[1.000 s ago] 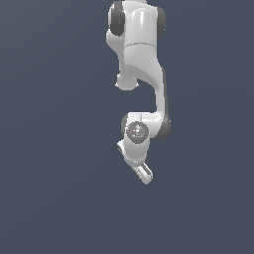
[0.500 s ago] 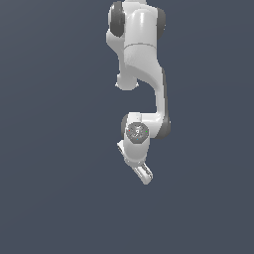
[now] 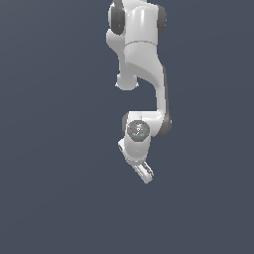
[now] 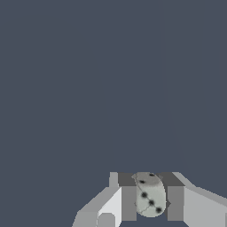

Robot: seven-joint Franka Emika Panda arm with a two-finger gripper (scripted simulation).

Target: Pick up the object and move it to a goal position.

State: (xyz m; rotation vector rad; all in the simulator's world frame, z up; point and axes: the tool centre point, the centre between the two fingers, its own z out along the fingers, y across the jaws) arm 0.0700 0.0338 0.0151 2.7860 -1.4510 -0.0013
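Plain slate-grey backdrop, arm (image 3: 141, 74) folded downward, tilted jaws clamped on the pale, dark-spotted object (image 4: 150, 195)

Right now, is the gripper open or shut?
Shut on the object: in the wrist view, the gripper has both fingers pressed against its sides.

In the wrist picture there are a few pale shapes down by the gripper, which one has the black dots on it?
The rounded pale object in the middle, clamped between the two grey fingers of the gripper. The fingers are plain, flat-sided and unspotted.
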